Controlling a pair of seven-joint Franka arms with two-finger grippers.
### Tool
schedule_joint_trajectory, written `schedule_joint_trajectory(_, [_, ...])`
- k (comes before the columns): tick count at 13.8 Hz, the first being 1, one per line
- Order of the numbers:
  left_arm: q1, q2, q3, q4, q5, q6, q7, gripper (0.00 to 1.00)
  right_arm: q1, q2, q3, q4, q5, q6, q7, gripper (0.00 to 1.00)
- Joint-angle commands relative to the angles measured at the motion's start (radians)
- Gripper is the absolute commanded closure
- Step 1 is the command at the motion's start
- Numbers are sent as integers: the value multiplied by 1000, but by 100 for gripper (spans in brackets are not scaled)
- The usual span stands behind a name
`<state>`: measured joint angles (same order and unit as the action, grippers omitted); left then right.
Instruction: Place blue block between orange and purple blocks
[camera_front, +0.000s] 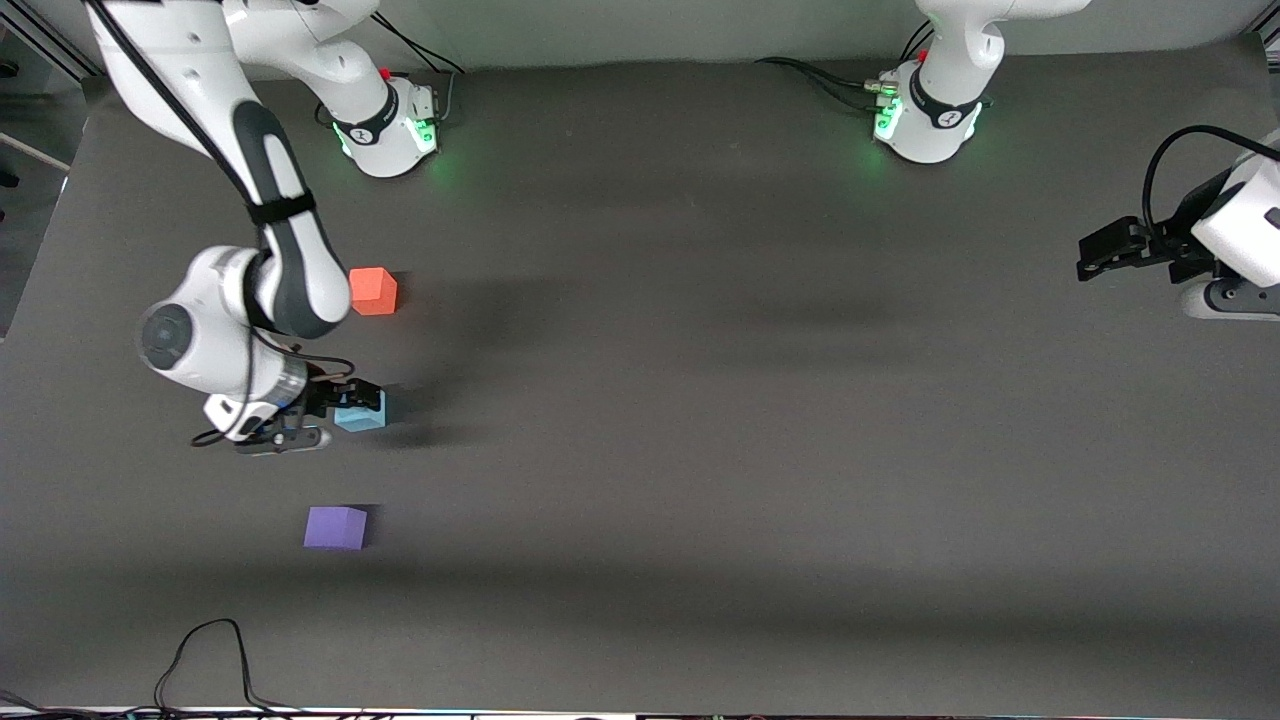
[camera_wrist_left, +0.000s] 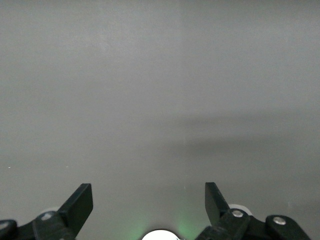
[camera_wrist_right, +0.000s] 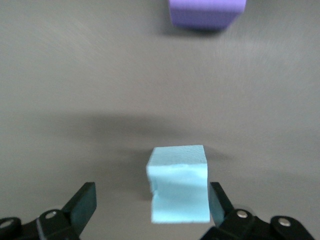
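The light blue block (camera_front: 360, 411) sits on the dark table, nearer to the front camera than the orange block (camera_front: 373, 291) and farther than the purple block (camera_front: 336, 527), roughly in line between them. My right gripper (camera_front: 322, 412) is above the blue block and open. In the right wrist view the blue block (camera_wrist_right: 179, 190) sits below the open fingers, touching neither, and my right gripper (camera_wrist_right: 150, 196) holds nothing. The purple block (camera_wrist_right: 207, 11) shows ahead. My left gripper (camera_front: 1100, 250) waits open and empty (camera_wrist_left: 149, 196) at the left arm's end.
The two robot bases (camera_front: 390, 130) (camera_front: 925, 120) stand along the table's far edge. A black cable (camera_front: 205, 660) loops at the near edge toward the right arm's end. The table (camera_front: 700, 420) is a plain dark grey mat.
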<state>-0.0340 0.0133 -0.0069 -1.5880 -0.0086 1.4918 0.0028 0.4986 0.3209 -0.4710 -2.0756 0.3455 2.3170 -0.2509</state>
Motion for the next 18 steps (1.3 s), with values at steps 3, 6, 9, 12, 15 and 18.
schedule_joint_trajectory(3, [-12,-3,4,2,15,8,-7,0,11,-227,-93,145,7,-320,-22,0])
schedule_joint_trajectory(6, [-12,-3,4,2,15,8,-7,0,14,-253,-129,322,-87,-548,-12,0])
schedule_joint_trajectory(9, [-10,-3,4,2,15,8,-7,0,23,-288,-114,396,-131,-633,114,0])
schedule_joint_trajectory(12, [-10,-3,4,2,15,8,-7,0,-74,-371,105,361,-281,-636,286,0])
schedule_joint_trajectory(15, [-10,-3,4,2,15,10,-7,0,-369,-453,400,280,-303,-633,295,0])
schedule_joint_trajectory(18, [-10,-3,4,0,15,10,-7,0,-426,-471,436,256,-303,-624,282,0])
